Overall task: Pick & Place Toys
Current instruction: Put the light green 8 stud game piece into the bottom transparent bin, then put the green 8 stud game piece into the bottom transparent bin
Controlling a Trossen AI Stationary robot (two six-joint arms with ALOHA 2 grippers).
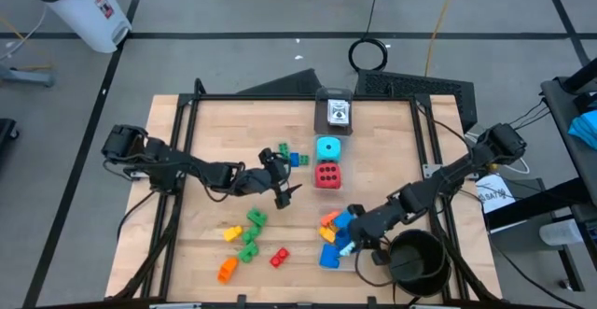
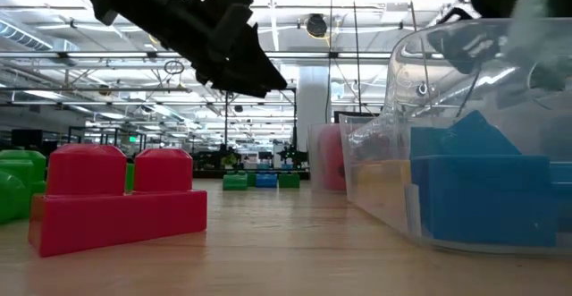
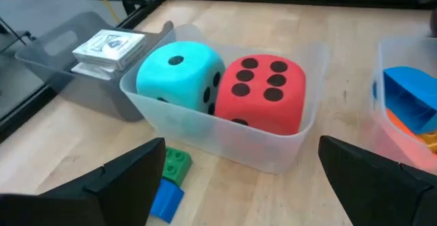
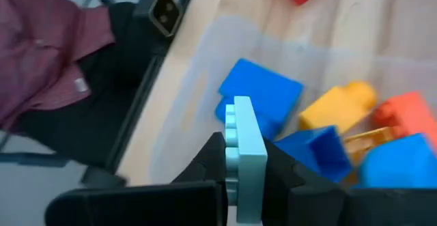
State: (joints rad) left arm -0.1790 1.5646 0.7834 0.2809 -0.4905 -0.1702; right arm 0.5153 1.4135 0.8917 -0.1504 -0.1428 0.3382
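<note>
Sorting toys at the table.
Right gripper clamped on pale blue brick above clear box; left gripper spread wide facing cyan die, red die.

From above, the left tool hangs over the middle of the wooden desk, near a green and blue brick pair. Its fingers look spread. The cyan die sits just behind the red die, touching it, with the white picture cards farther back. The right tool is over a heap of blue and orange bricks beside the black round bowl. Loose green, yellow, orange and red bricks lie scattered near the front left.
</note>
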